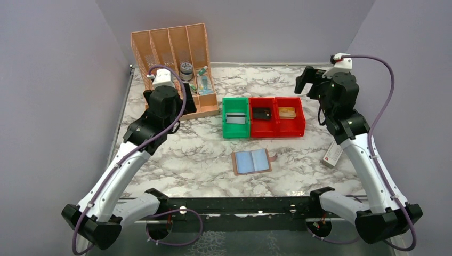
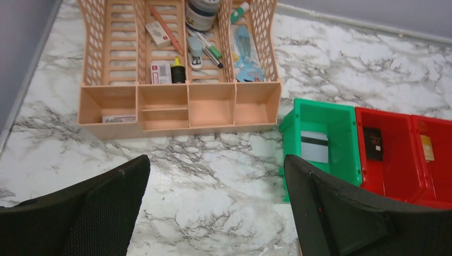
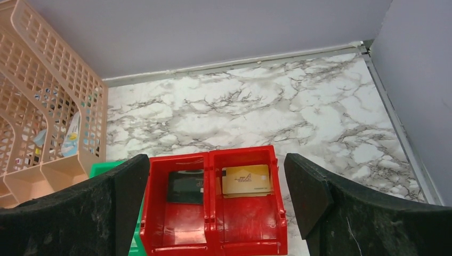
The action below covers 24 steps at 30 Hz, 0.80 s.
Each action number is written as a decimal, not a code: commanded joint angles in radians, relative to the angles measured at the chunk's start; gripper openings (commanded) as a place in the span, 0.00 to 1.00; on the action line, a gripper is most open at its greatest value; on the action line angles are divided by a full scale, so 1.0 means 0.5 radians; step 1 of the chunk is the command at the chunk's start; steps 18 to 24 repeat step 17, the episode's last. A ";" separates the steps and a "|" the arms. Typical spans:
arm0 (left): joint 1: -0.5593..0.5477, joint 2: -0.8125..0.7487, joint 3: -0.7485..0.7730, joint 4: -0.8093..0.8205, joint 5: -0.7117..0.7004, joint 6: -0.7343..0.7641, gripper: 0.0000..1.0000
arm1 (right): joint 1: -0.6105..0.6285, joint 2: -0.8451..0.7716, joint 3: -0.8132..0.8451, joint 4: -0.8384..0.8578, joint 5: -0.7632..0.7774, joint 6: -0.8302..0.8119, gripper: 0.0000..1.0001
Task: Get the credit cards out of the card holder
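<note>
The card holder (image 1: 251, 161) lies open on the marble table, its blue-grey inside up and its brown tab to the right; no card shows in it. One credit card, light with a black stripe (image 1: 236, 118) (image 2: 314, 146), lies in the green bin (image 1: 228, 130). A black card (image 1: 261, 113) (image 3: 185, 186) and a gold card (image 1: 287, 112) (image 3: 247, 180) lie in the two red bins (image 1: 277, 129). My left gripper (image 1: 188, 99) (image 2: 217, 165) is open and empty, left of the green bin. My right gripper (image 1: 304, 82) (image 3: 217, 162) is open and empty, up behind the red bins.
A peach desk organiser (image 1: 176, 50) (image 2: 181, 101) with pens and small items stands at the back left. A small white box with a red mark (image 1: 332, 154) lies by the right arm. Grey walls close in the table on three sides.
</note>
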<state>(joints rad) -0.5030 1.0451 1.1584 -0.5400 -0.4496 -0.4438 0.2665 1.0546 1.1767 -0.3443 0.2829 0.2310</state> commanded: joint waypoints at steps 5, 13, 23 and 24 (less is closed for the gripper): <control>0.012 -0.181 0.129 -0.142 -0.268 0.089 0.99 | -0.054 -0.051 0.158 -0.139 -0.389 -0.014 1.00; 0.012 -0.164 0.196 -0.199 -0.225 0.052 0.99 | -0.054 -0.183 0.156 -0.088 -0.372 -0.076 1.00; 0.012 -0.171 0.211 -0.214 -0.204 0.038 0.99 | -0.054 -0.155 0.181 -0.099 -0.353 -0.088 1.00; 0.012 -0.171 0.211 -0.214 -0.204 0.038 0.99 | -0.054 -0.155 0.181 -0.099 -0.353 -0.088 1.00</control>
